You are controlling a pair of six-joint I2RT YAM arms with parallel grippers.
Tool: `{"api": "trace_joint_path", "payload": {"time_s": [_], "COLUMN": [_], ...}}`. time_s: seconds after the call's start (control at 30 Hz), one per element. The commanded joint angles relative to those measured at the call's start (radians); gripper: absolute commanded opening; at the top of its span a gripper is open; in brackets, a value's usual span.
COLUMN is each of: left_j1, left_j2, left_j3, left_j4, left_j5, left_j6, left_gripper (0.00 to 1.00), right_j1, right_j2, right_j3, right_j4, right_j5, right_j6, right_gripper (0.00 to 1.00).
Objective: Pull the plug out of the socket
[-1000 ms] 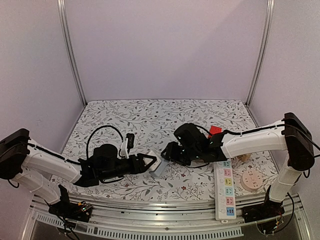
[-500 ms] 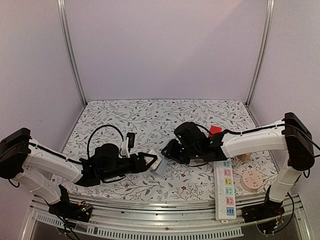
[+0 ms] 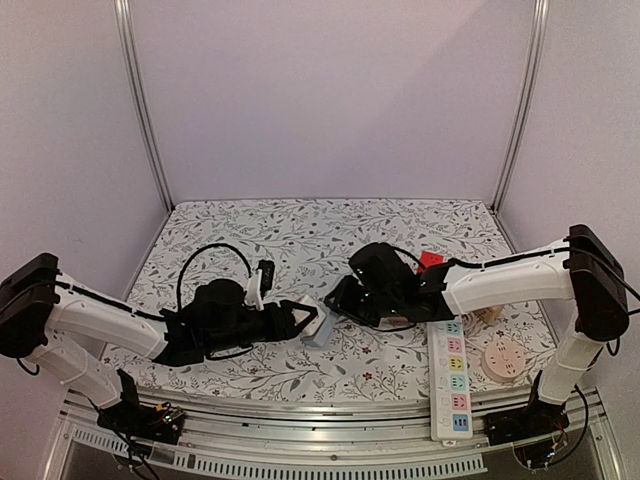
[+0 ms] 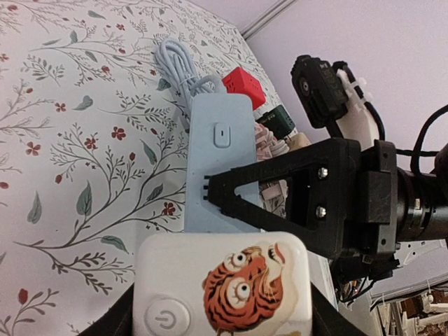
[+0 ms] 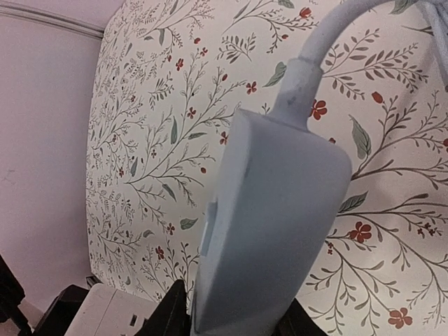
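My left gripper (image 3: pixel 296 321) is shut on a white plug block (image 4: pixel 224 287) with a tiger sticker and a power button; dark fingers flank it in the left wrist view (image 4: pixel 224 323). My right gripper (image 3: pixel 338 300) is shut on the pale blue socket strip (image 3: pixel 318 329), seen edge-on in the right wrist view (image 5: pixel 269 224) with fingers on both sides (image 5: pixel 234 320). In the left wrist view the strip (image 4: pixel 215 157) lies just beyond the plug, with the right gripper's black fingers (image 4: pixel 280 189) across it. I cannot tell if the plug is still seated in the strip.
A long white power strip with coloured sockets (image 3: pixel 450 375) and a round beige socket (image 3: pixel 503 360) lie at the front right. A red cube (image 3: pixel 431 260) sits behind the right arm. The black cable loop (image 3: pixel 210 255) at the left is part of my left arm.
Both grippers keep their hold. The left gripper and the near end of the strip have shifted slightly away from the near edge; the black cable loop moved with the left arm.
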Motion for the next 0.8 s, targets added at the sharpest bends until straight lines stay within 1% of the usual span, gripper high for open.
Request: {"api": "trace_joint_path", "payload": {"time_s": [0.0, 0.13, 0.3, 0.47, 0.6, 0.77], "left_j1": [0.002, -0.01, -0.022, -0.02, -0.005, 0.023], "left_j2": [-0.013, -0.011, -0.022, -0.034, -0.05, -0.06], "left_j3": [0.008, -0.029, -0.06, -0.047, -0.011, 0.029], "left_j4": [0.163, 0.219, 0.253, 0.227, 0.166, 0.122], "left_j5": [0.044, 0.015, -0.025, -0.022, 0.015, 0.079], "left_j6": [0.037, 0.048, 0.051, 0.042, 0.022, -0.01], "left_gripper": [0.0, 0.0, 0.0, 0.0, 0.0, 0.0], "right_j1": [0.023, 0.024, 0.023, 0.023, 0.029, 0.07], "right_j2": [-0.029, -0.065, -0.093, -0.095, -0.092, -0.102], "right_j3": [-0.018, -0.049, -0.066, -0.076, -0.075, -0.05], "right_j4": [0.013, 0.03, 0.071, 0.067, 0.041, -0.062], "right_j5": [0.038, 0.081, 0.105, 0.119, 0.15, 0.235], "right_j6": [-0.011, 0.094, 0.145, 0.131, 0.07, -0.026], "right_gripper": [0.0, 0.0, 0.0, 0.0, 0.0, 0.0]}}
